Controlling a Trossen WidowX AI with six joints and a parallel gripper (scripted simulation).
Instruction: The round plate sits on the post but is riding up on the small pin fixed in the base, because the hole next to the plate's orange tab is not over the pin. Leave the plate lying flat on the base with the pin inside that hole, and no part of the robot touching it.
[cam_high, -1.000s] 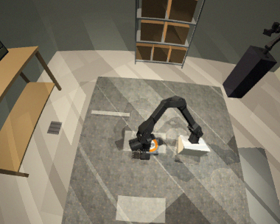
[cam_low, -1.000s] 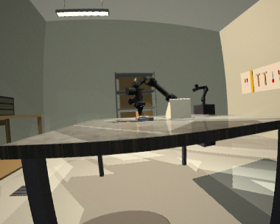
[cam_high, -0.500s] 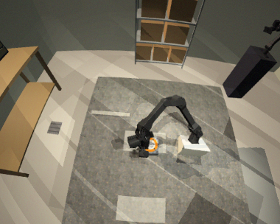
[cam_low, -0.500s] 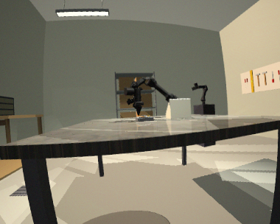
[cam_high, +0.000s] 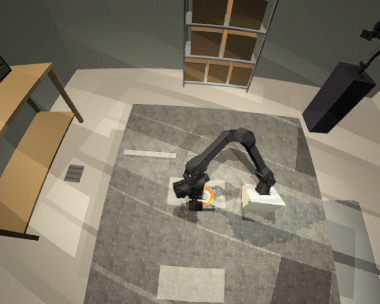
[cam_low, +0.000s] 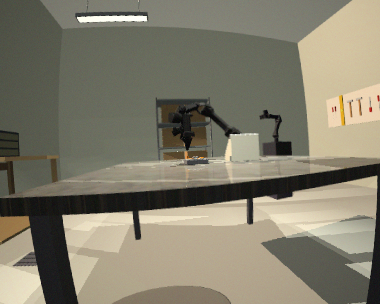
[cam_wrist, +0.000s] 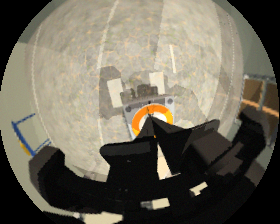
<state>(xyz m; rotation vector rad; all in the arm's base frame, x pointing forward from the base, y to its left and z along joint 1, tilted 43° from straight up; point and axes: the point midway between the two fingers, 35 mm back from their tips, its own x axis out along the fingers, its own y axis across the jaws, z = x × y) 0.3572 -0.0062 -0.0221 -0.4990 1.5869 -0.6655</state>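
The round plate (cam_high: 212, 196) (cam_wrist: 152, 108) shows as an orange ring with a white middle, over the grey base (cam_low: 196, 162) (cam_wrist: 171, 108). My gripper (cam_low: 187, 148) (cam_wrist: 149, 119) is shut with nothing seen between its fingers. It points down, and in the wrist view its tips overlap the plate's white middle and near part of the ring. In the top view the arm hides the plate's left part. I cannot make out the tab, its hole or the pin, nor tell whether the tips touch the plate or whether it lies flat.
A white block (cam_high: 265, 202) (cam_low: 245, 147) stands under the arm's foot, to the right of the base. A pale strip (cam_high: 150, 154) lies on the table top at the back left, and a pale rectangle (cam_high: 191, 283) lies toward the front. Shelves (cam_high: 222, 45) stand beyond the table.
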